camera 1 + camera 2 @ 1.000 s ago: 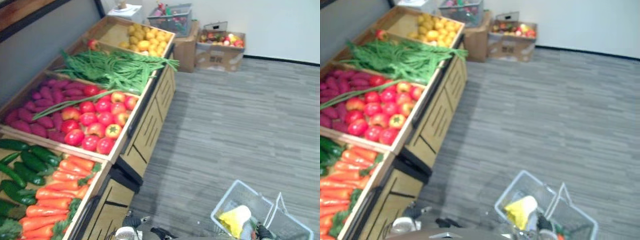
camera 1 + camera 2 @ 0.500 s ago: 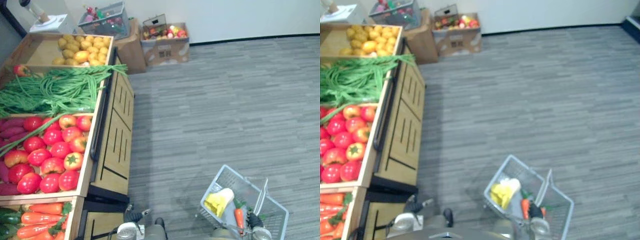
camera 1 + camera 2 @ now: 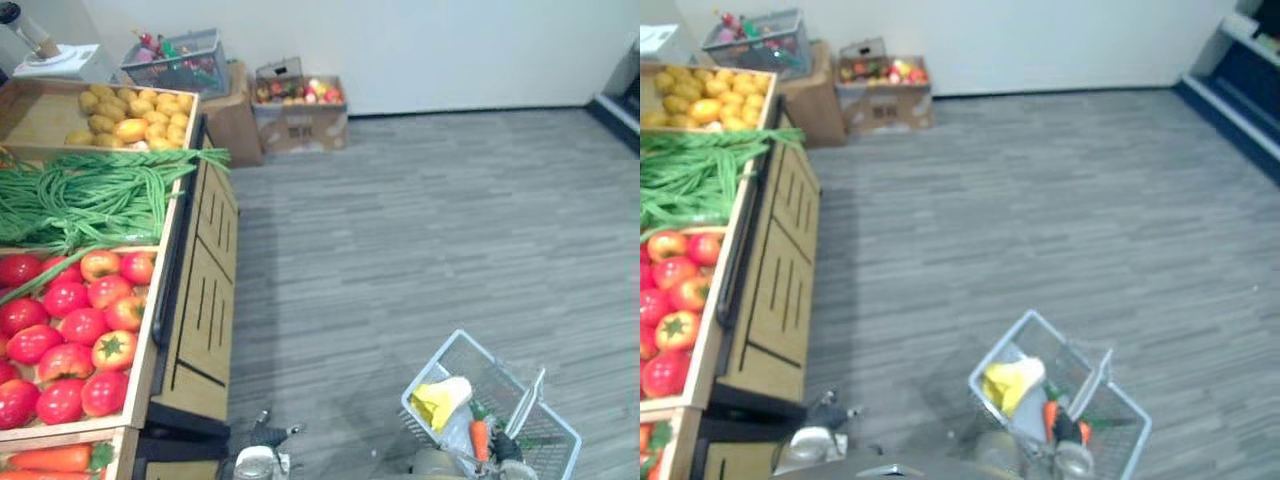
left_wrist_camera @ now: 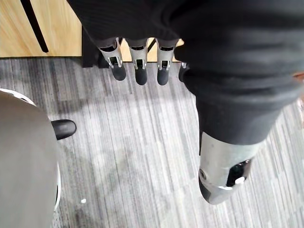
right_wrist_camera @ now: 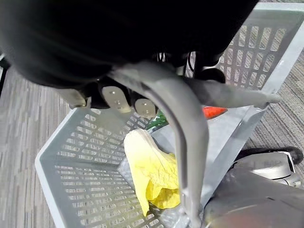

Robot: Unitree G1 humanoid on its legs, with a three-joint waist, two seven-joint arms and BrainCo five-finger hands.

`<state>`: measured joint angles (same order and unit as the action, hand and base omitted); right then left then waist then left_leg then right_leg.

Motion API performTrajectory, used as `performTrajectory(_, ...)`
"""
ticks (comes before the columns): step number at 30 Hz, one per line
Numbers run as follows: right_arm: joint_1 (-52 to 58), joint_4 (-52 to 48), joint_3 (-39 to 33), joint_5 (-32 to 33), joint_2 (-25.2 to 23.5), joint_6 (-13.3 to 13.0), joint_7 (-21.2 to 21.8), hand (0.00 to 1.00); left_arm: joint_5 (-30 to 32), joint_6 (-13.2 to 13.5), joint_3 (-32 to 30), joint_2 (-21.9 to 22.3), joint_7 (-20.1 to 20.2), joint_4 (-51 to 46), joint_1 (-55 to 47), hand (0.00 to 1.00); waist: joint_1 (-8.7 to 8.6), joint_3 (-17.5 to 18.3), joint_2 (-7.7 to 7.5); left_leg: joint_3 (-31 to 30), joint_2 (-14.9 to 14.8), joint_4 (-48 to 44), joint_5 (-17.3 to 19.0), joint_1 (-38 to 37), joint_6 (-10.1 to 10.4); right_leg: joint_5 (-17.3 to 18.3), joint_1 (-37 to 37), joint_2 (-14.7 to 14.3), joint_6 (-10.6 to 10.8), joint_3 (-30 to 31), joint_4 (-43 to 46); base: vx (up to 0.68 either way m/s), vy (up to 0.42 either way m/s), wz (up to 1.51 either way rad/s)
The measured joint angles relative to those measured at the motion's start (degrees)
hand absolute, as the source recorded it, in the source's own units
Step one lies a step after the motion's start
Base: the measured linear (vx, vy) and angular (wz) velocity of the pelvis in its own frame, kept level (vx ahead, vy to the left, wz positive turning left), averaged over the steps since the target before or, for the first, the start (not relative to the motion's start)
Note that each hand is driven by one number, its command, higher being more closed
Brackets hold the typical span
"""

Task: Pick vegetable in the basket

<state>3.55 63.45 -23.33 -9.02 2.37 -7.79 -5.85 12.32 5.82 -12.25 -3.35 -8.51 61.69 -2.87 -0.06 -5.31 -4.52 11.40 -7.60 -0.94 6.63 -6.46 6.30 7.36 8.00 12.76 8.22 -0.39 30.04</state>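
Right hand (image 5: pixel 116 97) curls round the handle (image 5: pixel 190 137) of the basket (image 3: pixel 455 350), with the carrot (image 3: pixel 478 437) lying inside by a yellow cabbage (image 5: pixel 152 175); left hand (image 4: pixel 141 66) hangs empty, fingers straight. Risk: the basket is carried by one handle, so a swing could tip it and spill the carrot. Right wrist view shows the grip itself; eye views add the produce stand (image 3: pixel 190 300), well apart.

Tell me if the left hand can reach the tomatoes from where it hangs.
Probably not yet. The left hand hangs open, low beside the wooden stand, while the tomatoes lie up in its crate; the arm would have to lift first.
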Motion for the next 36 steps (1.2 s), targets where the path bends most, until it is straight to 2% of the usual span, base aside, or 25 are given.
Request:
performTrajectory(1,-0.06,-0.58,0.14,0.02,0.05,-0.02,0.0,1.0,-0.05,-0.14,-0.38,0.15,-0.05,0.01,-0.05,0.0,-0.01,0.1,0.49,-0.21,-0.93,0.11,0.04,0.33,0.06,1.96,1.22,-0.37,-2.58,-0.9,-0.7,0.07,-0.028,0.04)
performTrajectory(4,0.0,-1.24,0.18,-0.01,0.49,-0.09,-0.02,1.0,-0.41,-0.06,-1.31,0.32,-0.09,-0.08,-0.24,0.0,0.05,0.06,1.27,-1.35,-2.56,0.46,0.2,0.59,0.59,1.93,3.17,-0.47,-2.58,-1.32,-5.05,0.09,-0.076,0.24)
performTrajectory(5,0.04,-1.67,0.3,-0.01,0.57,0.03,-0.01,1.0,-0.98,-0.04,-2.52,0.38,-0.11,-0.11,-0.55,0.0,0.08,0.19,1.1,-1.91,-3.11,0.39,0.59,0.13,1.77,0.51,3.49,-0.2,-1.81,-1.66,-8.45,0.18,-0.246,0.34)
performTrajectory(6,0.27,-1.67,0.88,-0.03,0.51,0.05,-0.01,1.0,-1.07,0.08,-3.41,0.27,-0.08,-0.12,-1.04,0.0,0.05,0.68,0.31,-2.7,-2.65,0.37,0.79,0.04,2.68,-2.42,3.48,0.27,-0.17,-2.52,-10.79,0.16,-0.225,0.38)
performTrajectory(7,0.46,-1.51,0.97,-0.05,0.67,0.04,0.01,1.0,-1.52,0.22,-4.06,0.47,-0.07,-0.05,-1.04,0.0,-0.02,1.01,0.49,-3.29,-2.6,0.48,0.78,-0.03,3.11,-0.22,2.95,0.54,1.97,-3.01,-10.51,0.21,-0.262,0.33)
performTrajectory(8,0.39,-0.75,1.09,-0.13,1.8,0.06,0.0,1.0,-3.53,0.24,-5.66,2.16,-0.01,1.26,-1.05,0.0,0.17,2.34,3.28,-4.34,-4.75,0.78,0.19,0.47,3.89,1.35,2.39,-1.22,1.5,-4.83,-11.22,0.18,-0.195,0.23)
performTrajectory(10,0.15,-0.23,1.18,-0.38,3.95,0.16,0.06,1.0,-5.98,0.24,-6.66,4.63,0.05,1.83,-1.42,0.0,0.33,3.0,5.95,-4.57,-6.39,0.72,-1.5,1.19,4.43,1.94,1.68,-3.11,0.62,-6.35,-12.17,0.19,-0.228,0.19)
performTrajectory(12,0.1,1.37,1.15,-1.74,5.16,0.4,0.12,1.0,-7.81,0.25,-6.82,5.41,0.3,2.23,-2.0,0.0,0.09,3.97,7.53,-5.46,-7.26,0.39,-3.75,1.29,4.67,2.02,-0.52,-4.03,0.41,-7.67,-14.28,0.19,-0.216,0.28)
performTrajectory(17,0.71,2.98,1.67,-2.22,5.69,0.25,0.12,1.0,-10.13,0.27,-7.17,4.93,0.57,2.14,-2.03,0.0,-0.06,4.11,6.98,-8.66,-8.57,-6.14,-4.39,4.63,4.64,1.94,-5.04,-5.22,-0.39,-10.99,-18.55,0.09,-0.116,0.31)
performTrajectory(21,1.02,4.22,1.34,-2.08,5.54,0.27,0.01,1.0,-12.22,0.25,-5.47,3.64,0.56,2.19,-2.2,0.0,-0.75,4.01,5.94,-5.21,-7.65,-7.35,-6.05,6.2,4.35,1.53,-7.54,-3.91,-0.6,-14.18,-20.83,0.05,-0.013,0.4)
performTrajectory(23,1.06,4.42,1.36,-2.03,5.57,0.27,0.03,1.0,-12.21,0.24,-4.82,3.32,0.45,2.2,-2.29,0.0,-0.9,3.97,5.64,-2.35,-6.93,-6.54,-7.74,6.03,4.39,0.54,-8.71,-3.22,-0.87,-15.0,-22.44,0.03,0.003,0.25)
performTrajectory(27,1.04,4.42,1.37,-1.66,5.75,0.11,0.28,1.0,-12.19,0.21,-3.93,3.36,0.24,2.42,-2.37,0.0,-0.96,3.96,6.04,-1.33,-5.97,-0.69,-11.07,4.08,4.27,-1.74,-8.91,-3.19,-1.01,-14.81,-25.64,0.01,0.0,-0.04)
performTrajectory(36,1.29,4.44,1.26,0.53,5.33,0.1,1.12,1.0,-12.12,0.27,-3.86,3.11,1.44,3.83,-1.93,0.0,-1.43,3.7,5.89,-0.64,-5.04,3.01,-10.56,2.15,4.04,-3.67,-9.35,-2.72,-0.23,-14.65,-27.27,-0.06,0.028,-0.01)
